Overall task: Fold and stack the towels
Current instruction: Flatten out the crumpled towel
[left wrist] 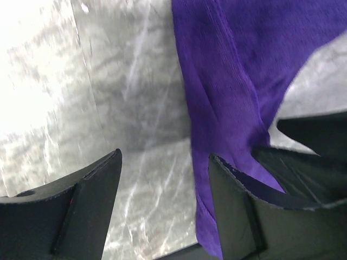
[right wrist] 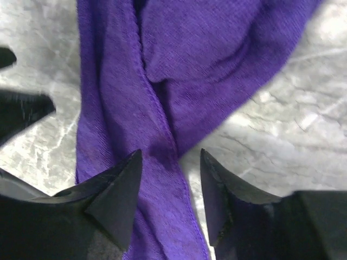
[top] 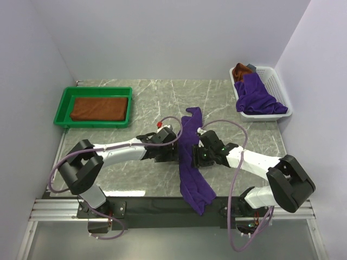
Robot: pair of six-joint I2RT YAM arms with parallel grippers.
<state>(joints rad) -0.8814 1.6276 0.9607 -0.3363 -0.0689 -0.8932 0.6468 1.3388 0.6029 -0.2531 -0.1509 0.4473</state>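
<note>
A deep purple towel [top: 191,179] lies bunched into a long strip down the middle of the marble table, its near end hanging over the front edge. My left gripper [top: 174,150] stands at the strip's left side and my right gripper [top: 200,151] at its right side. In the left wrist view the left gripper [left wrist: 164,157] is open over bare marble, and the towel [left wrist: 227,81] runs along its right finger [left wrist: 238,206]. The right gripper [right wrist: 171,154] is open astride a narrow fold of the towel [right wrist: 162,65], with marble showing beside the right finger.
A green tray [top: 65,105] at the back left holds a folded rust-brown towel [top: 100,108]. A white basket [top: 277,86] at the back right holds a crumpled purple towel [top: 257,97], a brown one [top: 241,69] and a small grey item [top: 251,66].
</note>
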